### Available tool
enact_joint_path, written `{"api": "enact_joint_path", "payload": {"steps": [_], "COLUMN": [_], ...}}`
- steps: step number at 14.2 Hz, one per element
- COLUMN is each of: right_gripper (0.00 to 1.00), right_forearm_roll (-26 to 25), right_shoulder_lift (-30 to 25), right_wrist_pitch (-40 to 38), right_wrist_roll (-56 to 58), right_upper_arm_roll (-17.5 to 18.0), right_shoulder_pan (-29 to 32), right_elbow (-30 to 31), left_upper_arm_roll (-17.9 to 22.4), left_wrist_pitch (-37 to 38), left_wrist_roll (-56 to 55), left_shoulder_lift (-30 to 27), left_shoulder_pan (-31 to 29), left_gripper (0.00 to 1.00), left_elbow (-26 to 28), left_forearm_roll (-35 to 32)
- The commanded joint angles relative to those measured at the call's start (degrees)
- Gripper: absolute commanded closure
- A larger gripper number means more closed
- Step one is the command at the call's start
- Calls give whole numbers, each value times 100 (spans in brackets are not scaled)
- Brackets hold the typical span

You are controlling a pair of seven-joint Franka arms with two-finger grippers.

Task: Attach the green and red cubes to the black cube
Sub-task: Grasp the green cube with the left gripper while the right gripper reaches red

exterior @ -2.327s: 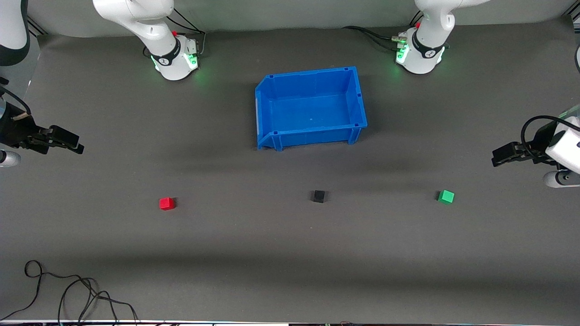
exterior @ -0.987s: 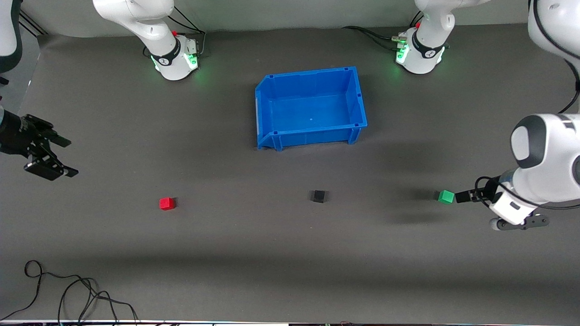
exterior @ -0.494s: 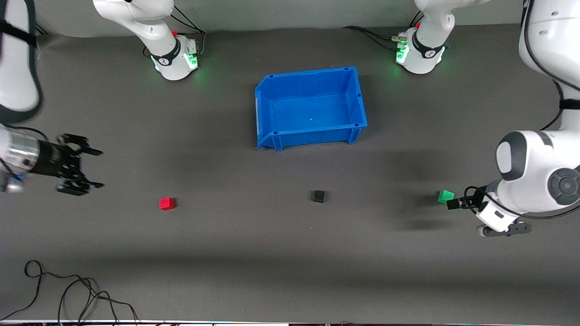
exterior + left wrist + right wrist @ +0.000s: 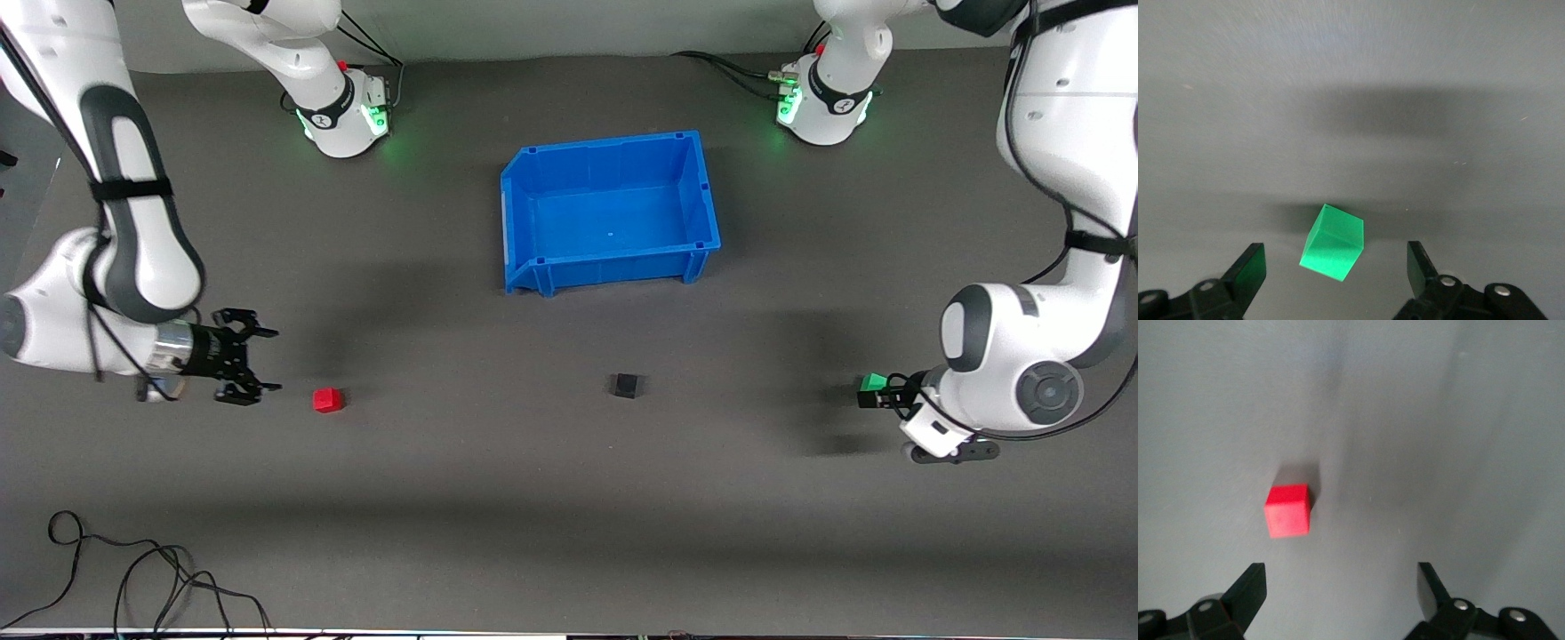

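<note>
Reaching low from its end of the table, the left gripper [image 4: 867, 398] hangs over the green cube [image 4: 872, 382], fingers [image 4: 1248, 270] spread wide apart. The right gripper [image 4: 258, 360], also spread wide, points mostly down, just beside the red cube [image 4: 327, 400]. The black cube [image 4: 626, 385] sits between them, untouched, nearer the camera than the blue bin [image 4: 702, 191]
</note>
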State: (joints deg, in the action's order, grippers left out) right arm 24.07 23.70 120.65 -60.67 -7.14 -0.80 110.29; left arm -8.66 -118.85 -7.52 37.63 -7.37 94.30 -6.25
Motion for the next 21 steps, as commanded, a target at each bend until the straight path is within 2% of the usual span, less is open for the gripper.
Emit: {"api": "enact_joint_path", "payload": {"steps": [1, 5, 7, 9, 10, 11, 12, 13, 14, 15, 16, 17, 19, 21], "right_gripper": [0, 0, 0, 0, 0, 6, 19, 35, 42, 46, 59, 67, 73, 73], "right_forearm_roll": [256, 607, 651, 651, 651, 651, 651, 651, 651, 651, 651, 643, 643, 643], "right_shoulder_lift": [450, 890, 1092, 1181, 1233, 1242, 1242, 1251, 1260, 1260, 1260, 1260, 1251, 1225], "right_wrist_pitch": [528, 978, 987, 1005, 1057, 1058, 1066, 1075, 1084, 1084, 1084, 1084, 1058, 1040], "right_wrist_roll": [311, 302, 302, 302, 302, 302, 302, 311, 302, 302, 302, 302, 284, 223], "right_upper_arm_roll": [-16, -7, -7, -7, -7, -7, -7, -7, -7, 2, 2, 2, 2, 2], "right_shoulder_pan": [-60, -253, -271, -280, -280, -280, -271, -271, -280, -280, -280, -280, -298, -368], "right_elbow": [-52, -358, -596, -658, -667, -667, -676, -676, -676, -676, -685, -693, -746, -816], "left_upper_arm_roll": [22, 31, 22, 22, 31, 49, 66, 66, 66, 66, 66, 66, 66, 66], "left_wrist_pitch": [-6, -59, -190, -322, -314, -323, -340, -366, -367, -367, -367, -375, -375, -384], "left_wrist_roll": [-4, 260, 251, 268, 329, 417, 479, 479, 479, 462, 462, 462, 462, 462], "left_shoulder_lift": [8, 78, 96, 43, 43, 52, 60, 69, 78, 78, 78, 87, 87, 96], "left_shoulder_pan": [52, 235, 228, 158, 140, 114, 113, 113, 113, 113, 122, 114, 113, 113], "left_gripper": [7, 10, 16, 28, 29, 29, 28, 28, 30, 32, 36, 41, 51, 60], "left_elbow": [79, 132, 211, 325, 343, 378, 404, 413, 422, 414, 414, 414, 414, 414], "left_forearm_roll": [-200, -394, -386, -386, -394, -394, -394, -394, -394, -386, -386, -386, -386, -386]}}
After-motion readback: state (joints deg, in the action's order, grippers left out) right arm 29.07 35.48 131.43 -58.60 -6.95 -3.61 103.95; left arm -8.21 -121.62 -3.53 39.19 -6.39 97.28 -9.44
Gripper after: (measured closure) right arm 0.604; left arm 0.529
